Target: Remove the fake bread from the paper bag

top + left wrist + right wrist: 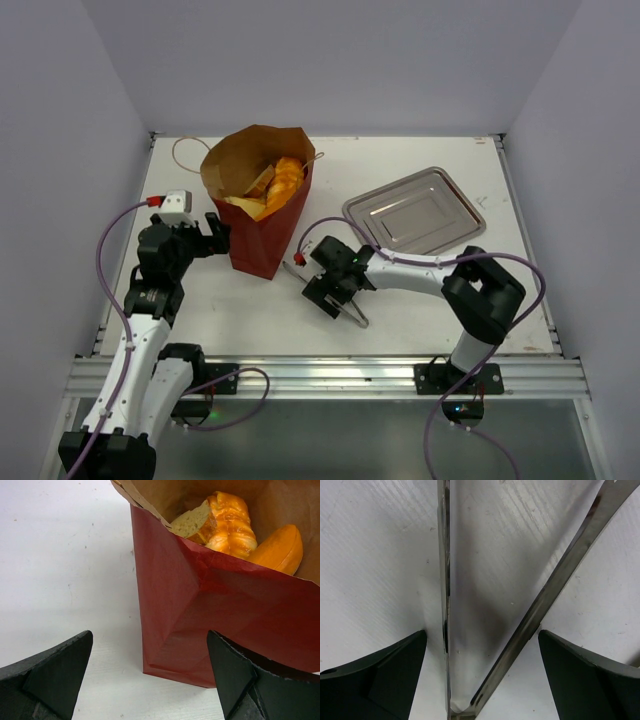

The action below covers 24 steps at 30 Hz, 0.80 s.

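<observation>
From the top camera, the paper bag (pixel 262 238) stood upright at about 10 o'clock on the table (pixel 430 310), mouth open to the ceiling. The fake bread (pixel 284 178) was inside, heaped toward the 3 o'clock side of the mouth. The left gripper (pixel 218 236) hung with its fingers spread wide and nothing in them, just beside the bag's red wall, the bag lying at its 3 o'clock. The right gripper (pixel 322 292) sat low on the table at the bag's 4 o'clock, equally wide, over the metal tongs (pixel 352 315). The steel tray (pixel 415 215), at 2 o'clock from that gripper, held nothing I could see. By my reckoning the left arm was nearer the bag, though raised beside its side rather than above the mouth.

On the left wrist camera, the bag's red corner filled the gap between the two spread fingers. Above its rim, at 1 o'clock, I could make out a braided loaf (pixel 230 522), a cut slice (pixel 192 522) and an orange roll (pixel 280 547), all leaning against the kraft lining.

On the right wrist camera, the tongs lay on the table between the open fingers, hinge at 6 o'clock, arms running to 12 and 2 o'clock (neither finger touching them, as far as I could tell). If the tongs were to do the lifting, I judged the fingers must close across those arms first.
</observation>
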{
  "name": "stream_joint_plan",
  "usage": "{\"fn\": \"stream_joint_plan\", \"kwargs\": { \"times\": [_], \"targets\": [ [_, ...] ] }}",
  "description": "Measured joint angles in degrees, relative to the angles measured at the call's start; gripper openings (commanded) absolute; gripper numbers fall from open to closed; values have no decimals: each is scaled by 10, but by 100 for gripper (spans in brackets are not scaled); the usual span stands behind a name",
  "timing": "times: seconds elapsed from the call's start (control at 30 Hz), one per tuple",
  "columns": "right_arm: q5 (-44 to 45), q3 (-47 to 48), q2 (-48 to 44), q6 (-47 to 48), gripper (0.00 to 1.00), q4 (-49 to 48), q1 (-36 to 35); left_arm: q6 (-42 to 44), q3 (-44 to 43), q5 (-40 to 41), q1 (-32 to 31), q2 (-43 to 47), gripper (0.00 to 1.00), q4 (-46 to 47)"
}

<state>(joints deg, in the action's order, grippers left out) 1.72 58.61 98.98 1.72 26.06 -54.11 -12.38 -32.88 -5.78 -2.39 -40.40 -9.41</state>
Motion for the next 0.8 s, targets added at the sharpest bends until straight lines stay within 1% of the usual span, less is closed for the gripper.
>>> {"fn": "stream_joint_plan", "kwargs": {
  "times": [0.1, 0.13, 0.2, 0.23, 0.27, 0.3, 0.37, 0.4, 0.47, 0.5, 0.53, 0.57, 0.6, 0.67, 0.7, 0.77, 0.8],
  "targets": [
    [4, 0, 0, -3, 92, -5, -1, 0, 0, 0, 0, 2, 100, 0],
    [4, 1, 1, -4, 87, -5, -2, 0, 0, 0, 0, 2, 100, 0],
    [1, 6, 7, -6, 81, -4, -2, 0, 0, -1, 0, 3, 100, 0],
    [-1, 12, 12, -7, 76, -2, -2, 0, 0, -1, 0, 3, 100, 0],
    [-4, 19, 19, -7, 73, -2, -2, 0, 0, -2, 0, 3, 100, 0],
    [-8, 26, 25, -8, 68, -3, -2, 0, 0, -2, 0, 3, 100, 0],
    [-12, 35, 33, -9, 61, -1, -2, 0, 0, -2, 0, 5, 100, 0],
    [-12, 37, 35, -9, 53, -1, -2, 0, 0, -2, 0, 6, 100, 0],
    [-12, 38, 35, -9, 47, -1, -1, 0, 0, -2, 0, 8, 100, 0],
    [-13, 38, 35, -9, 42, -2, 0, 0, 0, -2, 0, 9, 100, 0],
    [-13, 38, 35, -8, 36, -2, 2, 0, 0, -2, 0, 9, 100, 0],
    [-14, 38, 35, -7, 33, -2, 3, 0, 0, -2, 0, 10, 100, 0],
    [-14, 38, 34, -5, 25, -1, 6, 0, 0, -2, 0, 10, 100, 0],
    [-14, 37, 30, 2, 18, 3, 15, 0, 0, -2, 0, 11, 100, 0],
    [-14, 35, 25, 5, 11, 7, 21, 0, 0, -3, 0, 11, 100, 0],
    [-17, 31, 6, 17, 0, 21, 35, 0, 0, -3, 0, 12, 100, 0],
    [-22, 30, -5, 22, 0, 29, 41, 0, 0, -3, 0, 12, 100, 0]
  ]
}}
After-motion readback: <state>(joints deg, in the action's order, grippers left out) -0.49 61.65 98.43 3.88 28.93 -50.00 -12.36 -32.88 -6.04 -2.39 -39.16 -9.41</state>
